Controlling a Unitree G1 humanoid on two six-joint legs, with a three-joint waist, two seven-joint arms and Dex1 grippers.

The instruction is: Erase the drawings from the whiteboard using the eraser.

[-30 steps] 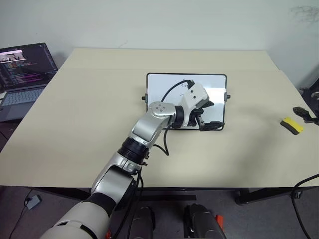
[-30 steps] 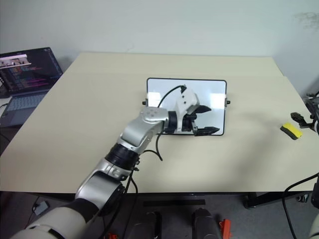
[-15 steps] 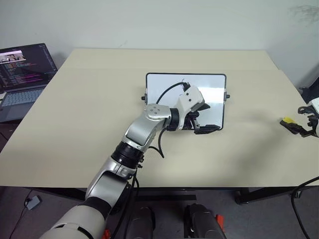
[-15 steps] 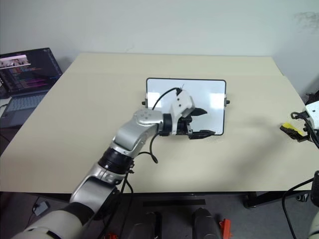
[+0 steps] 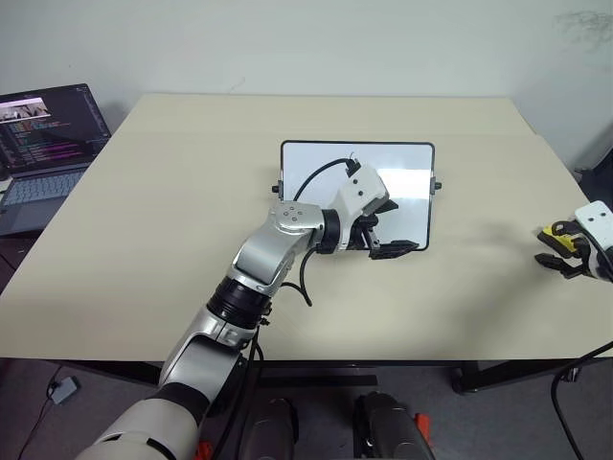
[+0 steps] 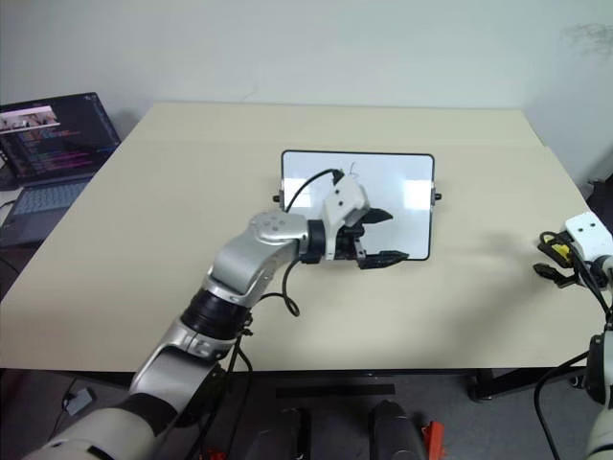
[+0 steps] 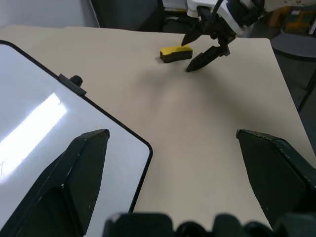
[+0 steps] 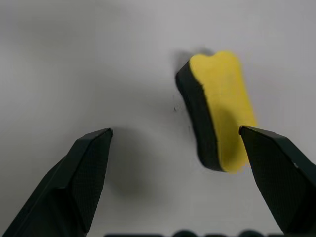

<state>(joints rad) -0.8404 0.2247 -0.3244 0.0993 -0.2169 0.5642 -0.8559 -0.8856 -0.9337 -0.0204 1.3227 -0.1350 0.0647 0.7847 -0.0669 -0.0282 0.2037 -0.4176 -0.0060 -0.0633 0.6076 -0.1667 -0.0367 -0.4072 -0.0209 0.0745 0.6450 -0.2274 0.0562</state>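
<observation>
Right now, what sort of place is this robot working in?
Probably an office or lab workspace: a plain beige table against a bare wall, an open laptop showing code at one side, and a small whiteboard with an eraser nearby.

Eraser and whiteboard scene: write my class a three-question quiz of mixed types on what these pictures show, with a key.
1. True or false: the right gripper is shut on the eraser.
2. Multiple choice: where does the eraser lie? A) on the whiteboard; B) on the table, between the right gripper's open fingers; C) on the laptop.
3. Fill in: the left gripper hangs open over the whiteboard's ___ side, the side nearer the eraser.

Key
1. False: its fingers stand wide apart and the eraser lies free on the table.
2. B
3. right
</observation>
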